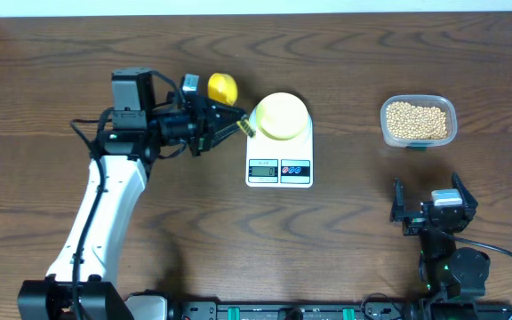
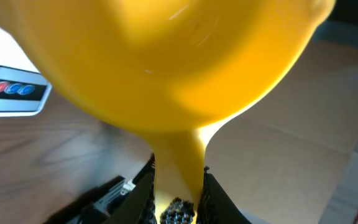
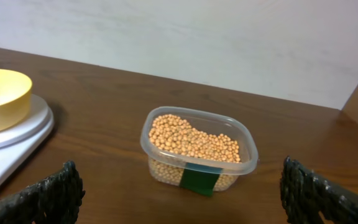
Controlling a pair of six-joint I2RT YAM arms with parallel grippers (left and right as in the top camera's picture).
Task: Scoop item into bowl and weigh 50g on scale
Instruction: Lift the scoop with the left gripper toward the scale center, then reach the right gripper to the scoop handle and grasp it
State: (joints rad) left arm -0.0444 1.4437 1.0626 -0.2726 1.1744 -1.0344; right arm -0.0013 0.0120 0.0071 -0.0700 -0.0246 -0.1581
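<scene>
One clear tub (image 1: pixel 419 121) at the table's (image 1: pixel 345 240) right holds the beans (image 3: pixel 191 140), heaped almost to its rim; the pale bowl (image 1: pixel 281 116) sits on the scale's (image 1: pixel 278 149) far end, well apart from it, with bare wood between. My left claw (image 1: pixel 236 125) is clenched on the yellow scoop's (image 1: pixel 222 87) handle, just left of the bowl, while my right claw (image 1: pixel 431 203) hangs released, fingers (image 3: pixel 48 196) spread wide, near the front edge facing the tub. I can't read anything on the tub's green label (image 3: pixel 201 179), but the scale's display (image 1: pixel 263 169) beside its red and blue buttons (image 2: pixel 11 88) reads zero.
</scene>
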